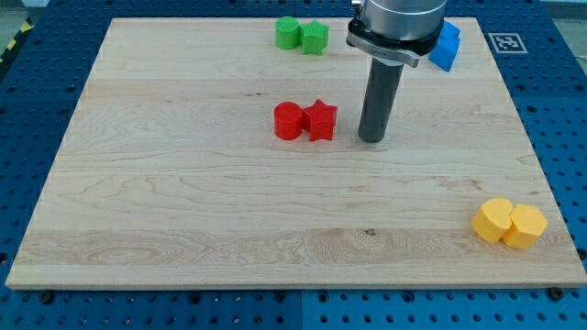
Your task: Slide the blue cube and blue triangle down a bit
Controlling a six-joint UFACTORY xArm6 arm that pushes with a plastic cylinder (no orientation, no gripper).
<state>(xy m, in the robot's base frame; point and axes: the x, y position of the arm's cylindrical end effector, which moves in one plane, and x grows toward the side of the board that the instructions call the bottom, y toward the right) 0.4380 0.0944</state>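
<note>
The job looks hardly begun: my tip (pixel 371 139), a bare rod holding nothing, rests just beside the red blocks (pixel 305 120), while the blue blocks (pixel 447 46) wait at one o'clock, touching nothing.

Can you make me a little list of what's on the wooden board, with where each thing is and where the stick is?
board: light wooden board on a blue pegged table
blue blocks: blue plastic blocks at the view's top right, partly hidden by the arm, shapes unclear
green blocks: two green plastic blocks touching, top centre
red blocks: red plastic cylinder touching red plastic star, centre
yellow blocks: two yellow plastic blocks touching, bottom right
my tip: my tip just right of the red star, below and left of the blue blocks, apparently touching none
</note>
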